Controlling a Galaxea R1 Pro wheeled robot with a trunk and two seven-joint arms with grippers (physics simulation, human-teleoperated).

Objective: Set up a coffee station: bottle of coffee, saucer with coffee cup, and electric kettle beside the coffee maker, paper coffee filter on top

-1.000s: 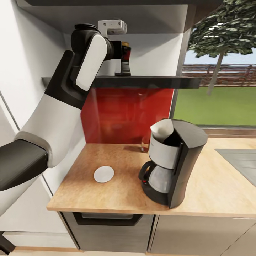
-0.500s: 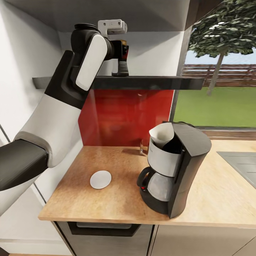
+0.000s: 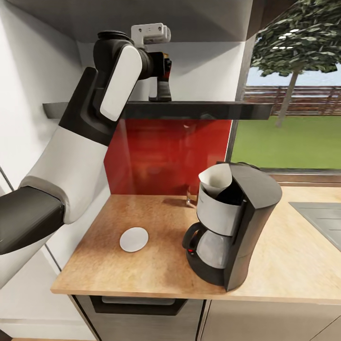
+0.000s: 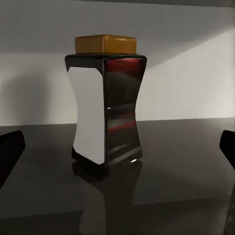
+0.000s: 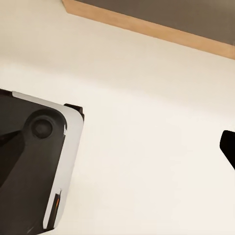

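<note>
One step is in hand: fetching the bottle of coffee (image 4: 105, 103) from the shelf (image 3: 189, 109). Left tool (image 3: 160, 85) spread apart, facing it; next, advance and clamp.

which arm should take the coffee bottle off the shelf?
Left, most likely. The left gripper is already up at the shelf, open, with the coffee bottle upright straight ahead between its fingertips. The right wrist view faces the floor.

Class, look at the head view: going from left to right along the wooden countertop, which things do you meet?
Saucer → coffee maker, with the paper coffee filter in its top → the edge of the sink.
</note>
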